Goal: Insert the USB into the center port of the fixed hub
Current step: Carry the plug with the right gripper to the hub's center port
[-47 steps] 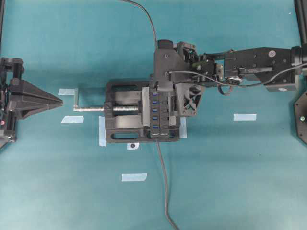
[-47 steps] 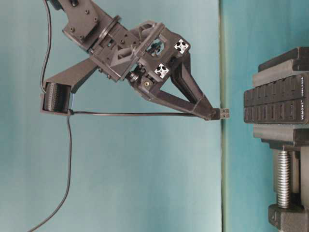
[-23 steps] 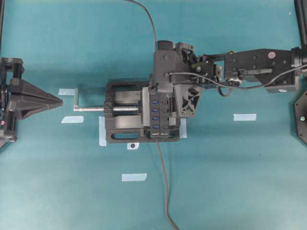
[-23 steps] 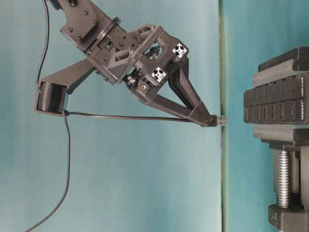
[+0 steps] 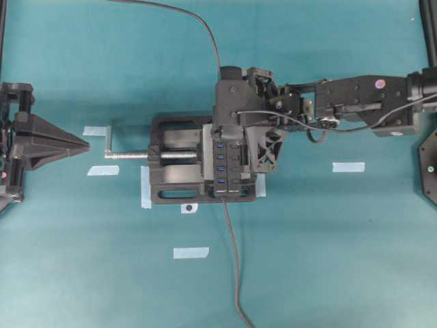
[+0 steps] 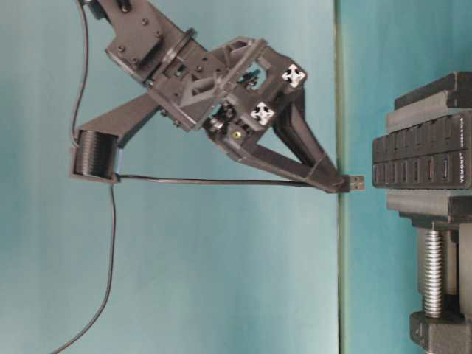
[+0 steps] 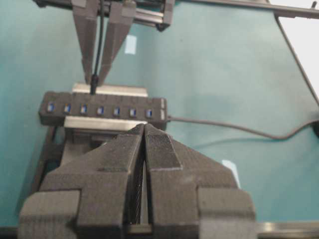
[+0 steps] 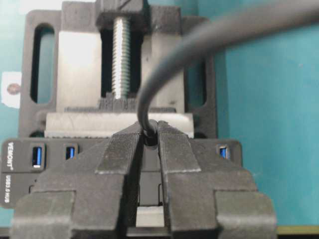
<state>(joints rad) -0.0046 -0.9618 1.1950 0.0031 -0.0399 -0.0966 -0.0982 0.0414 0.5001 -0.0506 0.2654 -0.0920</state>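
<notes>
Your right claw (image 6: 341,181) is clenched on the USB (image 6: 356,182), whose metal tip juts just past the fingertips and sits near the face of the fixed hub (image 6: 420,161) but not yet touching it. The hub is clamped in the vise (image 5: 174,171) on the teal worktop (image 5: 328,260), ports facing up toward the plug. From the left wrist view the plug hangs above the hub's row of blue slots, seemingly left of the center port (image 7: 100,110); the exact slot beneath it cannot be told.

The plug looks small, light and rigid, while its cable (image 6: 221,179) is thin and limp, trailing back along the arm and liable to tug sideways. You hold it well: on the plug's body, close behind the metal shell, so it cannot pivot. Expect a tight, stiff fit; any tilt would likely jam the shell on the slot's edge.

Your left claw (image 7: 144,144) is closed on nothing, parked well apart at the worktop's side.
</notes>
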